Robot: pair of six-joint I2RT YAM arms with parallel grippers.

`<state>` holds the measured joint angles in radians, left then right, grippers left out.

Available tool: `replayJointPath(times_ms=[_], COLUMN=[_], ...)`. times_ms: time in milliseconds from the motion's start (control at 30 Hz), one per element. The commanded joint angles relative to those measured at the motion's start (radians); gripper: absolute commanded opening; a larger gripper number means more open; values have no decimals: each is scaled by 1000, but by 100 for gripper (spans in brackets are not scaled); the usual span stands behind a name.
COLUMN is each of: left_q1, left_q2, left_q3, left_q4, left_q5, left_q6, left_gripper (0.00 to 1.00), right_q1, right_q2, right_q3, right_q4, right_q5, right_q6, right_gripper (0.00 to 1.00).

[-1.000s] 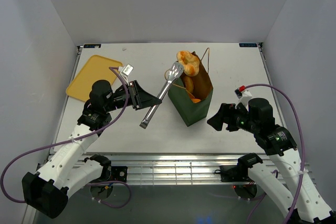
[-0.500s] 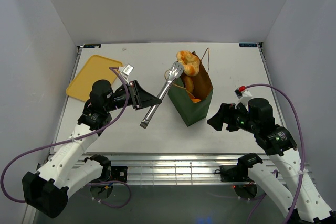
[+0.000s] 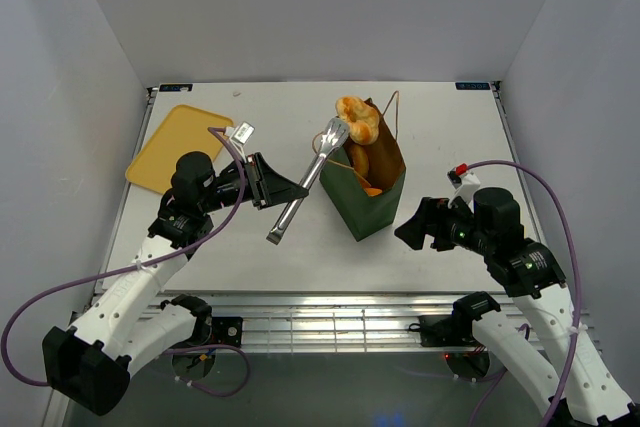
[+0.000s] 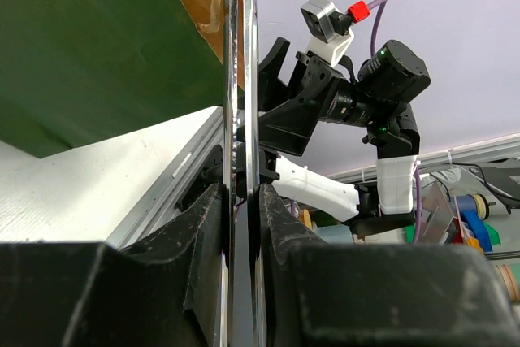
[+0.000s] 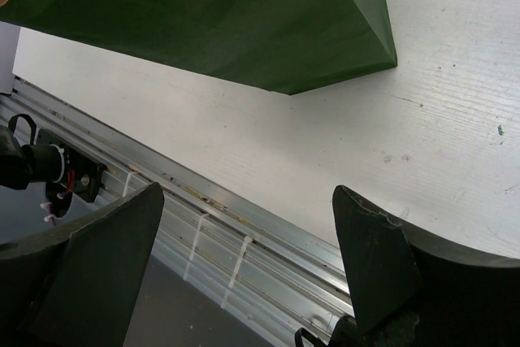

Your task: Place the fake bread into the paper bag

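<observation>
Bench (image 3: 250,112): one white tabletop, carrying everything below.
Paper bag (image 3: 362,202): one, dark green with a brown inside, standing just right of the bench's centre with its mouth open upward.
Tray (image 3: 176,143): one, flat and yellow, at the bench's far-left corner, well apart from the bag.
Left gripper (image 3: 292,193): clamped narrow on the handle of the tongs, near the bag's left side.
Right gripper (image 3: 408,229): jaws spread wide with nothing between them, well above the bench near the bag's near-right corner.
Tongs (image 3: 312,173): one metal pair, slanting from the left gripper up to the bag's far rim, head against the bread there.
Fake bread (image 3: 358,119): one golden-brown twisted piece at the bag's far rim by the tongs' head; at least two more orange pieces lower inside, exact count unclear.
</observation>
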<state>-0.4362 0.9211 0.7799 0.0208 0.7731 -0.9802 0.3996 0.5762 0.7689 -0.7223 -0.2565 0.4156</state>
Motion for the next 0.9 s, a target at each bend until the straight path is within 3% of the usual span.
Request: replayJointPath(times_ms=[0, 267, 867], left_q1=[-7, -7, -7], left_q2=[-31, -44, -59], left_q3=[5, 4, 22], left_q4=[19, 18, 14], left_q5=[-8, -9, -14], left_q6=[14, 8, 2], left_gripper=[28, 40, 43], right_q1=[2, 2, 2], right_q2=[-12, -16, -21], right_q3=[-8, -8, -11], right_q4=[43, 43, 43], right_q5=[3, 0, 0], right_q6=[-5, -5, -5], right_gripper=[90, 90, 90])
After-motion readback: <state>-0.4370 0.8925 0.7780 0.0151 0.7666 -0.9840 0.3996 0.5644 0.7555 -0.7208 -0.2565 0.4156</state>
